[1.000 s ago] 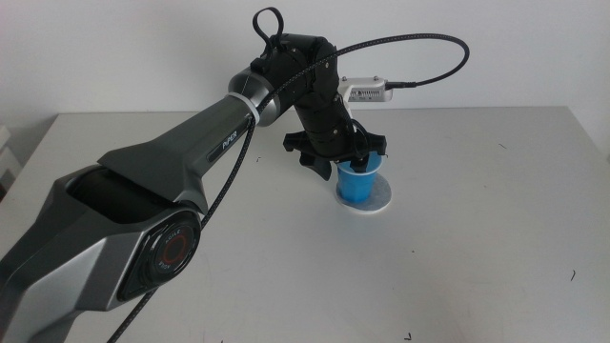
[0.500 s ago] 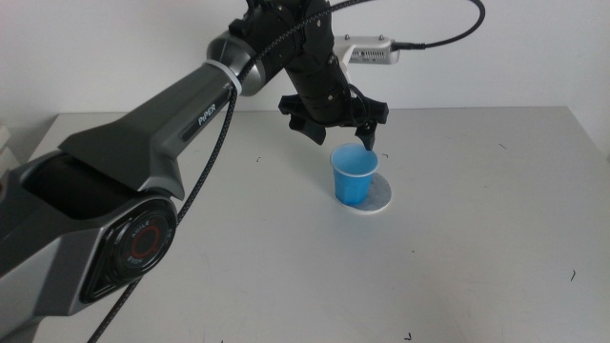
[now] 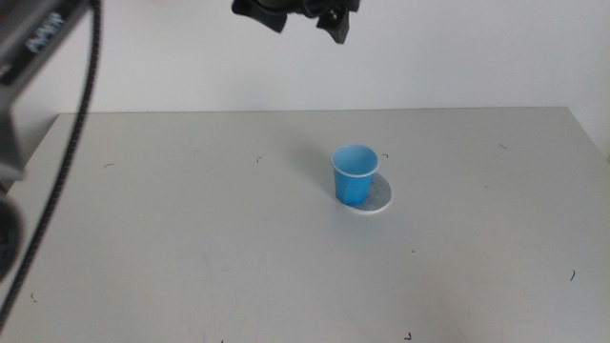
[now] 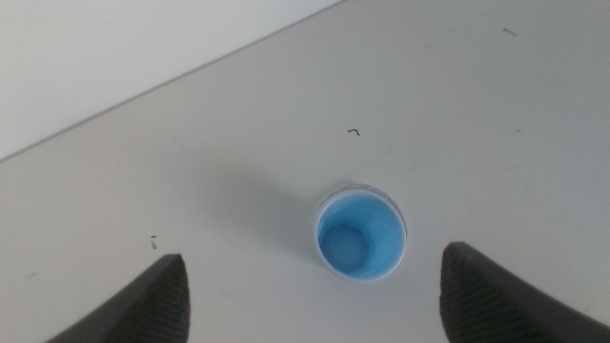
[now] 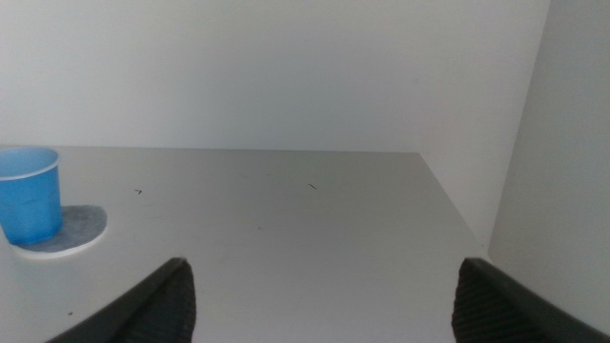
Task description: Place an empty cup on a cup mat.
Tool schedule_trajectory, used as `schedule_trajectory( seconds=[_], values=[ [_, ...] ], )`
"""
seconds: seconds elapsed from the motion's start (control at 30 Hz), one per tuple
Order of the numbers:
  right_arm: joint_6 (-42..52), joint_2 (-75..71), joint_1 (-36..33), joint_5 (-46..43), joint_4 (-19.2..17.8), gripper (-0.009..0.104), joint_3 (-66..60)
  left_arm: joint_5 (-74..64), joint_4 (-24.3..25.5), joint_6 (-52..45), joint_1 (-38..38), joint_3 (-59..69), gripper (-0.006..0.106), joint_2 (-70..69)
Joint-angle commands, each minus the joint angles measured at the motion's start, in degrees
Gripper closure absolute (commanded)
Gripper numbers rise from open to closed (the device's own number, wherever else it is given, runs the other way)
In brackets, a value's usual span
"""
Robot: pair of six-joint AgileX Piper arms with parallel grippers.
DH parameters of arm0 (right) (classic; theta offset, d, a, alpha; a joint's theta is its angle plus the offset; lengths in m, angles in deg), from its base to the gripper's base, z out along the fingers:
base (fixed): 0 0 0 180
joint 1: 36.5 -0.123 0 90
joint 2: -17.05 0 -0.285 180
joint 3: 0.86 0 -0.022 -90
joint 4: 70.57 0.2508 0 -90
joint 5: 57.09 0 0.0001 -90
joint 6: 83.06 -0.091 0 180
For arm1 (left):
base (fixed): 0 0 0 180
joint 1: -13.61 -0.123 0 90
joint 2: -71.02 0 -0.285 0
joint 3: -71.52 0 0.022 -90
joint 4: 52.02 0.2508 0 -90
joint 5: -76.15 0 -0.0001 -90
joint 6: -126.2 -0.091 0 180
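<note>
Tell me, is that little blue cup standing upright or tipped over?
Upright. The cup stands on the cup mat, rim upward; the left wrist view looks straight down into it.

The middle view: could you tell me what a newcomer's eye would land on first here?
The bright blue cup catches the eye at once, standing upright on the grey cup mat near the middle of the pale table, set toward the mat's left edge. Next comes the left gripper, jaws open, high above the table at the picture's top edge and well clear of the cup. The right gripper waits off to the side, also open.
</note>
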Motion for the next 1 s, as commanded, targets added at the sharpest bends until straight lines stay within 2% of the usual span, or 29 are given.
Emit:
schedule_trajectory(
  seconds=[0.0,0.23,0.37,0.53,0.77,0.87,0.97],
  values=[
    [0.3,-1.5,0.0,-4.3,-0.8,0.001,0.5,-3.4,1.7,-1.2,0.2,1.8,0.013,-8.8],
    [0.3,-1.5,0.0,-4.3,-0.8,0.001,0.5,-3.3,9.9,-2.0,0.2,13.9,0.013,-23.4],
    [0.3,-1.5,0.0,-4.3,-0.8,0.001,0.5,-2.7,11.9,-1.9,0.2,18.8,0.013,-30.8],
    [0.3,-1.5,0.0,-4.3,-0.8,0.001,0.5,-2.4,16.6,-1.9,0.2,24.9,0.013,-38.0],
    [0.3,-1.5,0.0,-4.3,-0.8,0.001,0.5,3.0,16.4,-1.9,-0.8,36.6,0.013,-49.4],
    [0.3,-1.5,0.0,-4.3,-0.8,0.001,0.5,7.5,12.1,-2.1,-5.3,44.2,0.013,-54.9],
    [0.3,-1.5,0.0,-4.3,-0.8,0.001,0.5,10.8,10.5,-2.1,-11.7,52.7,0.013,-60.4]
  ],
)
